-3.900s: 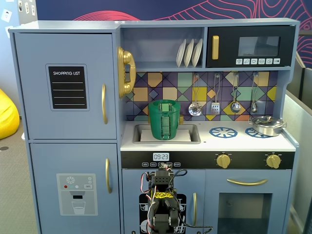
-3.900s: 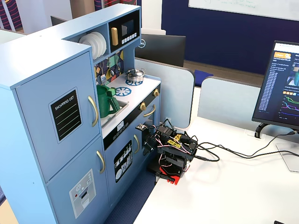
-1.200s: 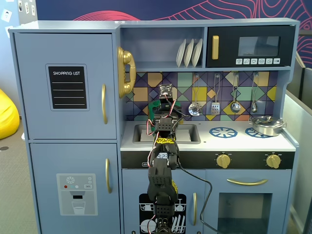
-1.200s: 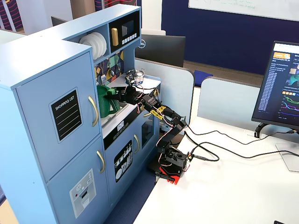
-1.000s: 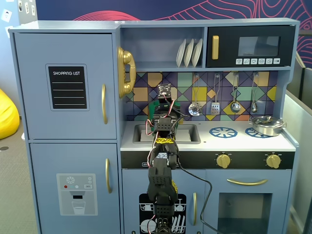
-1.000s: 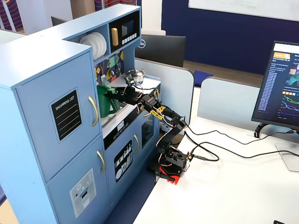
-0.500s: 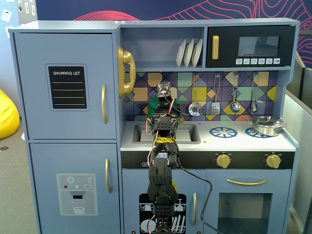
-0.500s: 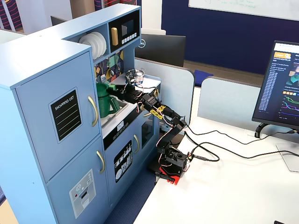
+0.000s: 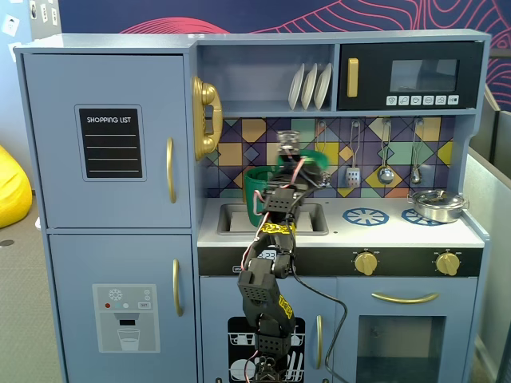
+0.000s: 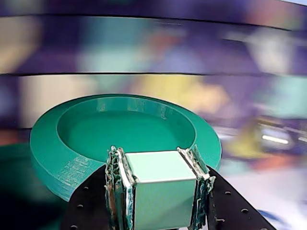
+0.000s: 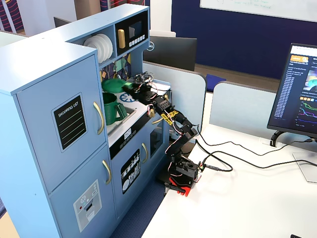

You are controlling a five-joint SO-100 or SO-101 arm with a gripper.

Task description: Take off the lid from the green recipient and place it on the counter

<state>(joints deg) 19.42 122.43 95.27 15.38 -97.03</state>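
My gripper (image 10: 154, 157) is shut on the light-green block handle (image 10: 160, 187) of the green lid (image 10: 72, 143), with one jaw on each side of the block. The lid hangs tilted in the air, clear of the green recipient (image 9: 254, 191), which stands open in the sink. In a fixed view the blurred lid (image 9: 313, 162) is up and to the right of the recipient, over the sink. From the side, the lid (image 11: 114, 85) is above the recipient (image 11: 111, 108). The white counter (image 9: 391, 227) with blue burner rings lies to the right.
A silver metal pot (image 9: 437, 205) sits on the right burner. The recessed sink (image 9: 235, 219) lies under the arm. Utensils hang on the tiled back wall (image 9: 386, 155). A shelf with white plates (image 9: 310, 86) is overhead. The arm's base (image 11: 181, 173) stands on a white desk.
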